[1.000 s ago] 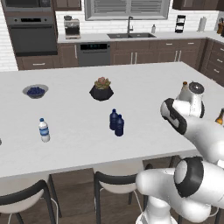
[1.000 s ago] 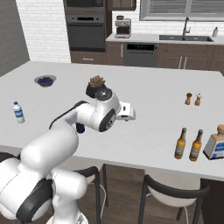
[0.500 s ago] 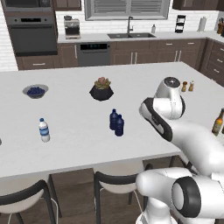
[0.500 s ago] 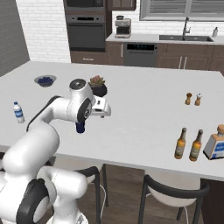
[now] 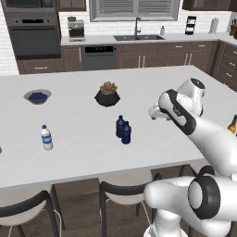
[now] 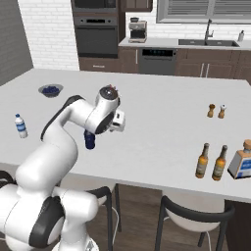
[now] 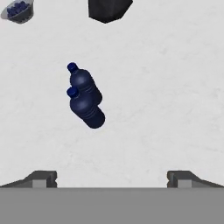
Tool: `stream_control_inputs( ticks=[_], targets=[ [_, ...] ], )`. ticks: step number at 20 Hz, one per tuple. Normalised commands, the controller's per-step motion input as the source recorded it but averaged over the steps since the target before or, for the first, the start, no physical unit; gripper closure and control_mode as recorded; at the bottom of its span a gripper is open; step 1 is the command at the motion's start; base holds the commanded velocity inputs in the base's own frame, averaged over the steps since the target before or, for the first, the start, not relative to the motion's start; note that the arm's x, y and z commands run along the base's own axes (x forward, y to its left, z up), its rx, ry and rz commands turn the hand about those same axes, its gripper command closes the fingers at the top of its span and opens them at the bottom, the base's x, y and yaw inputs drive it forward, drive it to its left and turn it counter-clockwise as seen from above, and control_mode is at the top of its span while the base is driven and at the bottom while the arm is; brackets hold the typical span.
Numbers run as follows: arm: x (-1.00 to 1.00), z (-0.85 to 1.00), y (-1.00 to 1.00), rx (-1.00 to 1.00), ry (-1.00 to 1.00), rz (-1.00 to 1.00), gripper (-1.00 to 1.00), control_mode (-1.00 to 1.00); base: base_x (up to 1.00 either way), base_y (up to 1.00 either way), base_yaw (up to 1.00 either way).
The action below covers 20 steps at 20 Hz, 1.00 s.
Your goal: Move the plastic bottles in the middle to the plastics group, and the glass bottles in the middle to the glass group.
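Plastic bottles (image 7: 86,99): two squat navy ones, rounded shoulders, dark caps, upright and touching, centre-left of the hand view on a matte white counter (image 7: 166,87). Gripper (image 7: 112,178) hangs off to their right, jaws spread wide, holding nothing. Clear water bottle (image 5: 46,137) with blue band stands far left in the left base view. Two amber glass bottles (image 6: 211,162), long-necked, lower right of the right base view.
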Motion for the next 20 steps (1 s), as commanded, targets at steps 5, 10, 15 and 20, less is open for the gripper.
stream_control_inputs(
  ticks=[5, 10, 15, 20],
  targets=[
    [0.09, 0.00, 0.51, 0.00, 0.06, 0.00, -1.00, -1.00, 0.00, 0.00, 0.00],
    [0.21, 0.00, 0.90, -0.33, 0.01, 0.00, -1.00, -1.00, 0.00, 0.00, 0.00],
    [0.24, -0.31, 0.45, -0.14, 0.00, 0.00, -1.00, -1.00, 0.00, 0.00, 0.00],
    [0.28, -0.35, 0.00, 0.00, 0.01, 0.01, -1.00, -1.00, 0.00, 0.00, 0.00]
  ],
)
